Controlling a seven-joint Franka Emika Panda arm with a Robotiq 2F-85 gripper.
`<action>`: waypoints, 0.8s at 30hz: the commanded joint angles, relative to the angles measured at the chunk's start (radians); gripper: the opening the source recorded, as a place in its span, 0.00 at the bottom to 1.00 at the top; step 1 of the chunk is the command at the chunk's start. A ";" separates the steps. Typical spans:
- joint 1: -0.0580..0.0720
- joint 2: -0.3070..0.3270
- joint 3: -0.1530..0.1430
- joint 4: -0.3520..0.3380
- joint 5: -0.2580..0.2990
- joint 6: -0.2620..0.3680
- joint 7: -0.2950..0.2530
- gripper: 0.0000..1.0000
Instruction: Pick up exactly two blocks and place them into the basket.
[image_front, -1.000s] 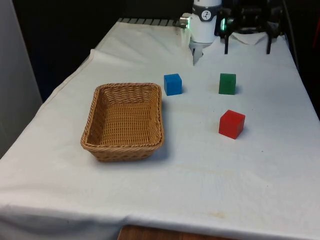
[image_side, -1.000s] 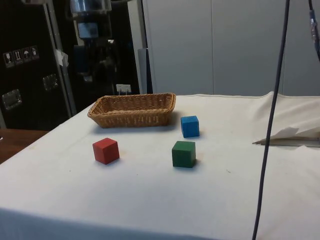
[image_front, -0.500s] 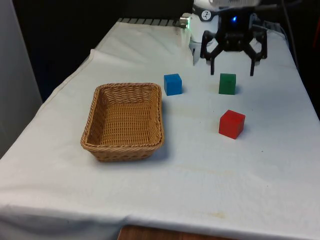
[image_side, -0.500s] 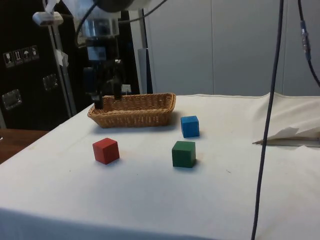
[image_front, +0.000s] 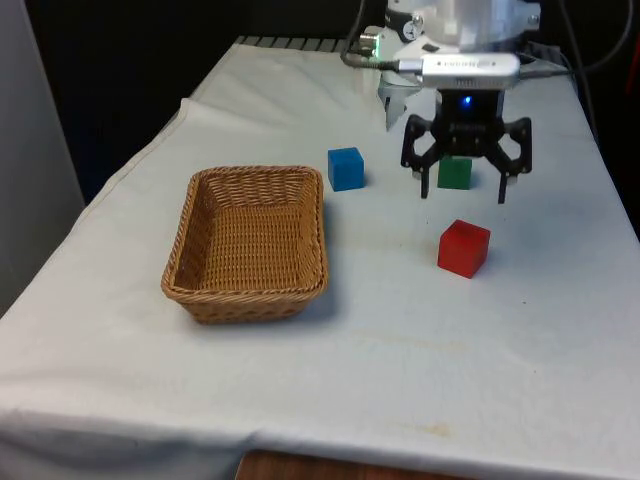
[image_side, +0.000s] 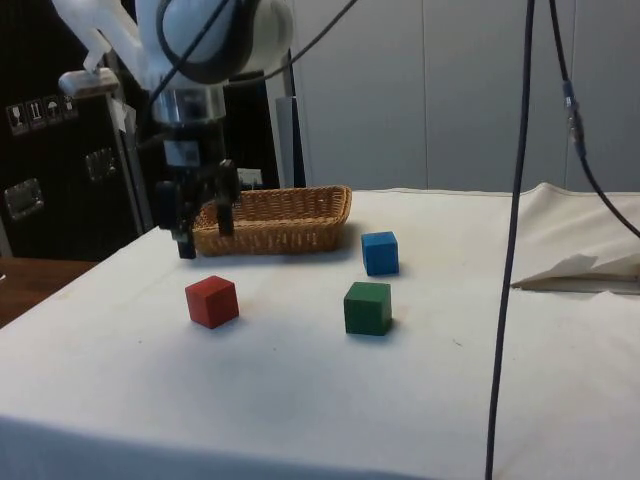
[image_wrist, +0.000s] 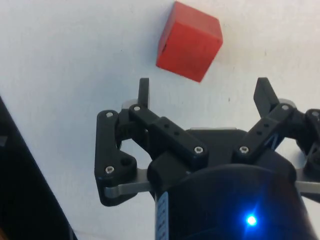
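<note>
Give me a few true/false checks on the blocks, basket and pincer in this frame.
1. The basket holds no blocks. True.
2. The pincer is shut on the green block. False: it is open and holds nothing; the green block sits on the cloth.
3. The red block sits on the cloth, nearer the front camera than the green block. True.
4. The blue block lies inside the basket. False: it sits on the cloth beside the basket's far corner, at the front view's right of it.
5. In the wrist view the red block lies beyond the open fingertips, not between them. True.
</note>
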 joint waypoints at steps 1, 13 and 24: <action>0.000 0.005 0.002 0.000 0.003 0.004 0.000 1.00; -0.003 0.090 0.034 0.007 0.034 0.084 0.012 1.00; -0.003 0.168 0.045 0.036 0.069 0.139 0.015 1.00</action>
